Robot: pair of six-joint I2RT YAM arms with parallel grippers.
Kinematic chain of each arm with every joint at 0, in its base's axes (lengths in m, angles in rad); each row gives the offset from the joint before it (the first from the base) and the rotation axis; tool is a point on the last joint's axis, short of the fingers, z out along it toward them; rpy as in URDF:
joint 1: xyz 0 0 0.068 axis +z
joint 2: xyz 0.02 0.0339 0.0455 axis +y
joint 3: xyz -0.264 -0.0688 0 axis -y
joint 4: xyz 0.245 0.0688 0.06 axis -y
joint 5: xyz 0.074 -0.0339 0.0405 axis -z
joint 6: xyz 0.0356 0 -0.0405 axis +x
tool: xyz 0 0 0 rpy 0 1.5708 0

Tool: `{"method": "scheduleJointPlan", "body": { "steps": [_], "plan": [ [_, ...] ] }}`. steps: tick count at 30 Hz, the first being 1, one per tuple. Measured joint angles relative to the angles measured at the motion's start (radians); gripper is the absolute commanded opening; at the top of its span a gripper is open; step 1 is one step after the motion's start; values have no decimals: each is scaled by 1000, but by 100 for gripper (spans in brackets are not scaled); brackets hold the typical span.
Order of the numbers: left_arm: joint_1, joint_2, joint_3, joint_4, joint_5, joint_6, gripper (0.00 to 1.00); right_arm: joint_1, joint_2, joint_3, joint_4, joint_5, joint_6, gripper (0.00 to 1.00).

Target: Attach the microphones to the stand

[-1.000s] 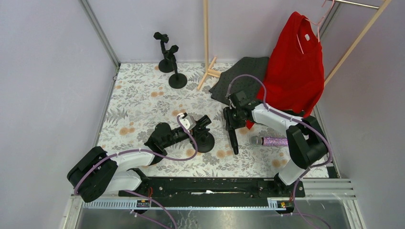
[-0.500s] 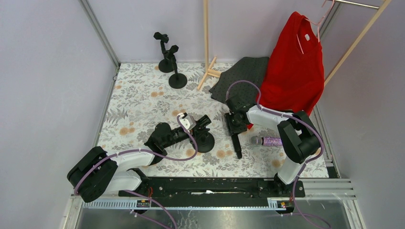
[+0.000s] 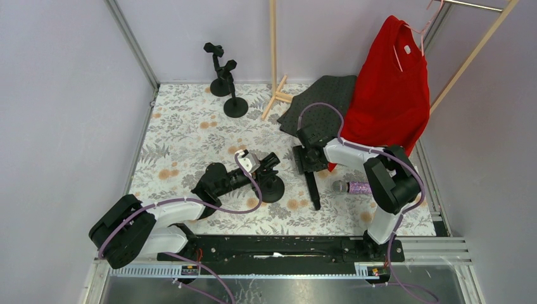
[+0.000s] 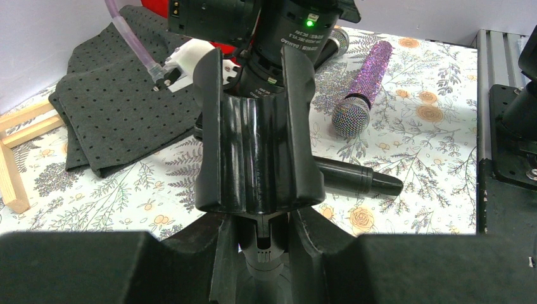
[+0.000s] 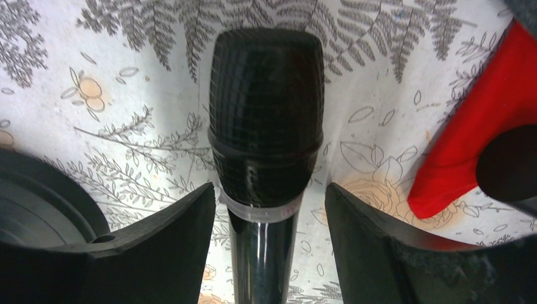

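My left gripper (image 3: pixel 256 170) (image 4: pixel 269 223) is shut on the neck of a black stand (image 3: pixel 272 188), just under its empty U-shaped clip (image 4: pixel 256 152). A black microphone (image 3: pixel 313 190) (image 5: pixel 266 107) lies flat on the floral cloth, tail toward the arms. My right gripper (image 3: pixel 308 163) (image 5: pixel 270 190) straddles it just below the mesh head, open, with a gap on each side. The glittery purple microphone (image 3: pixel 358 187) (image 4: pixel 364 82) lies to the right of it. Another mesh head (image 4: pixel 339 41) peeks out behind my right wrist.
Two more black stands (image 3: pixel 218 69) (image 3: pixel 235 95) are upright at the back left. A wooden rack foot (image 3: pixel 278 95), a dark dotted cloth (image 3: pixel 323 95) and a hanging red garment (image 3: pixel 392 88) fill the back right. The red hem (image 5: pixel 481 126) lies beside my right fingers.
My right gripper has opened and let go of the black microphone, which now rests on the cloth. The right elbow swung left. The left arm and its stand have not moved.
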Motion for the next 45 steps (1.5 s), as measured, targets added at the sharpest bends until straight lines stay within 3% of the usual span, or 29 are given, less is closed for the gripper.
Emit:
{"method": "scheduleJointPlan", "body": {
  "steps": [6, 8, 17, 25, 28, 33, 34, 37, 45],
  "plan": [
    [0, -1, 0, -2, -2, 1, 1, 0, 32, 34, 12, 17, -1, 64],
    [0, -3, 0, -5, -2, 2, 1, 0, 33, 35, 14, 21, -1, 58],
    [-1, -5, 5, -16, -2, 7, 2, -2, 6, -9, 81, 28, 13, 0],
    [-1, -5, 6, -19, -2, 8, 5, -2, -134, -103, 93, 18, 38, 0],
    [-1, -5, 6, -19, -1, 8, 16, -2, -276, -135, 100, 24, 54, 0],
    [-1, -5, 6, -21, -11, 17, 54, -2, -550, -185, 171, 44, 96, 0],
    [-1, -4, 6, -20, -21, 27, 68, -2, -600, -199, 187, 44, 106, 0],
    [5, -6, 4, -6, -55, 37, 90, -2, -699, -244, 221, 43, 130, 0],
    [6, -79, -44, -12, -132, 32, 98, -2, -900, -370, 275, 48, 210, 0]
  ]
}}
